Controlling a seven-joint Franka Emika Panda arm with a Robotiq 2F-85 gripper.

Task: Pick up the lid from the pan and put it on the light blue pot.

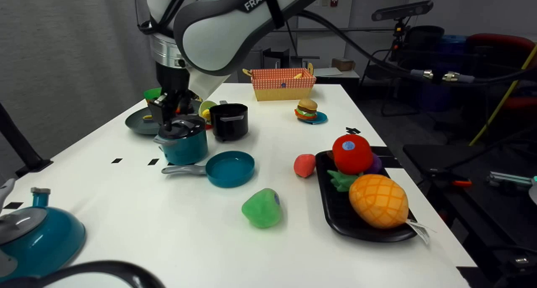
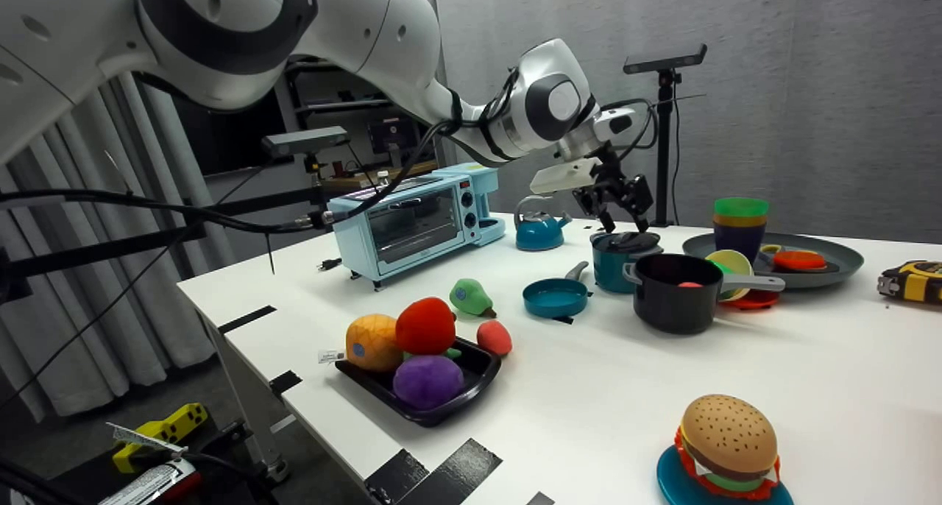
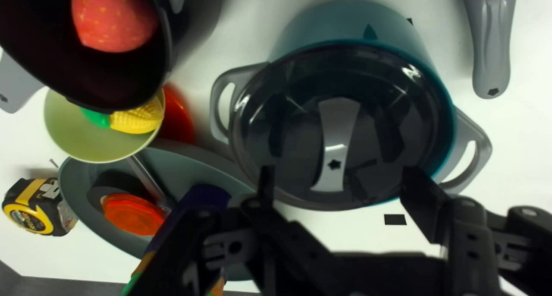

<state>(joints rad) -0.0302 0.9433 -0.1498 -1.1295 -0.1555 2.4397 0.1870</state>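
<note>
The dark grey lid (image 3: 297,158) with a grey strap handle lies on top of the light blue pot (image 3: 353,24), sitting slightly off to one side so some teal rim shows. The lid (image 2: 625,246) and the teal pot (image 2: 611,271) also show in both exterior views. The blue pan (image 1: 230,169) stands beside the pot with nothing in it; only its grey handle (image 3: 491,45) shows in the wrist view. My gripper (image 3: 340,173) is open and empty just above the lid, with its fingers apart on either side of the lid's handle. The fingertips (image 2: 625,225) point down at the lid.
A black pot (image 2: 673,299) with a red toy inside stands close beside the teal pot. Behind are a grey plate (image 2: 839,258), stacked cups (image 2: 739,229) and a tilted pale bowl (image 3: 99,145). A teal kettle (image 2: 539,232), toaster oven (image 2: 412,225) and fruit tray (image 1: 331,214) stand farther off.
</note>
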